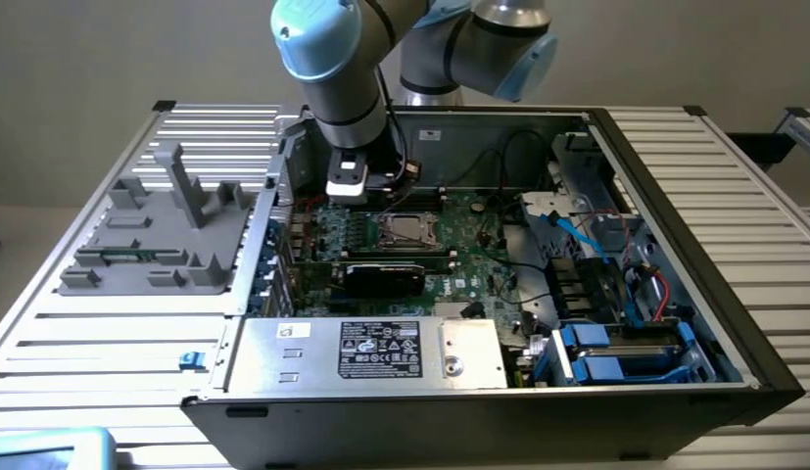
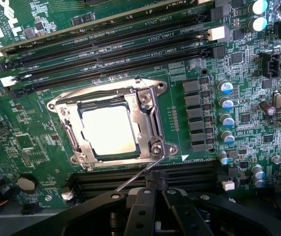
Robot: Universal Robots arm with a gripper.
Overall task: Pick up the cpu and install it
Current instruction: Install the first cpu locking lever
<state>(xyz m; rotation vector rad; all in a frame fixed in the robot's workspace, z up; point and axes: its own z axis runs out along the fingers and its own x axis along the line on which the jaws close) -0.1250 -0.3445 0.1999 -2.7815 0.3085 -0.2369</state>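
Silver metal marks the task's thing. The cpu [image 1: 405,229] lies flat in its socket near the middle of the green motherboard [image 1: 470,279], inside the open computer case [image 1: 509,421]. In the wrist view we see the cpu [image 2: 108,132] boxed in by a steel frame [image 2: 147,105]. A thin wire lever [image 2: 135,176] slants away from one corner of that frame towards the gripper [image 2: 154,192].

The gripper is closed. Its two black fingers [image 2: 139,211] press together with nothing between them, so it holds nothing. The tips hang over a bank of black memory slots [image 2: 106,58] just beside the socket. We cannot tell whether they touch the lever.

In the exterior view the gripper [image 1: 362,199] sits at about eleven o'clock from the cpu, close to it, with the arm [image 1: 346,69] rising straight up from it. A black card [image 1: 385,277] lies at six o'clock from the cpu. Farther along the same line is the silver power supply [image 1: 365,351] with its printed label. At nine o'clock, outside the case, a grey fixture [image 1: 157,235] with upright posts stands on the slatted table [image 1: 718,196]. Blue brackets [image 1: 600,354] sit at about four o'clock, in the case's near corner.
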